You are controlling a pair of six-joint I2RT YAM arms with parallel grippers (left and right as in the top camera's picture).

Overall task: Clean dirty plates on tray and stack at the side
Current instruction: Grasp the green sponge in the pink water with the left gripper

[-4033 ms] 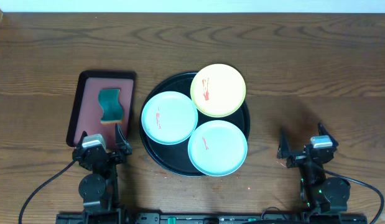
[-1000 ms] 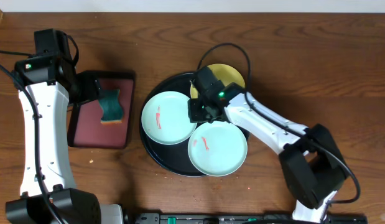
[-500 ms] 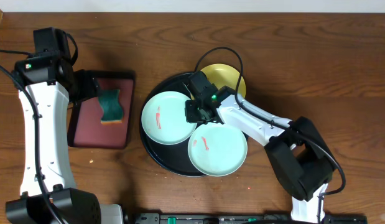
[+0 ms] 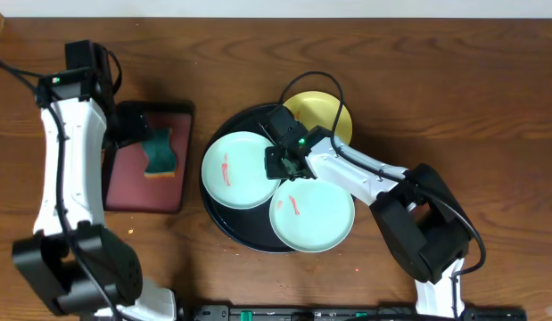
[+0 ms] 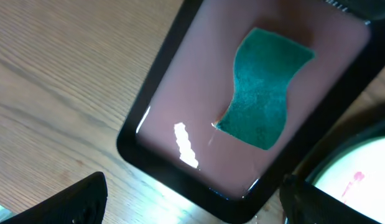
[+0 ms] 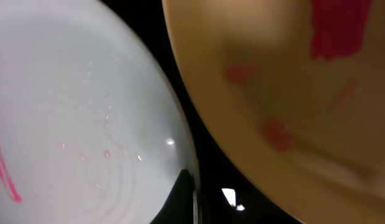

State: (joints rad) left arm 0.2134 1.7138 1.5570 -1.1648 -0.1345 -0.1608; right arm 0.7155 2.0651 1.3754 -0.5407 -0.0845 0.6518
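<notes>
Three plates lie on the round black tray: a mint-blue plate at the left, another mint-blue plate at the front, and a yellow plate at the back, each with red smears. My right gripper is shut on the right rim of the left mint-blue plate; one dark finger lies on that rim, beside the yellow plate. My left gripper hangs open above the left part of the dark red tray, nothing between its fingers.
A green sponge lies on the dark red rectangular tray left of the black tray. The right arm's body and cable cross over the yellow plate. Bare wooden table surrounds both trays.
My right gripper has slid a little left onto the left mint-blue plate's rim and closed there. The left arm has shifted slightly right, toward the red tray.
</notes>
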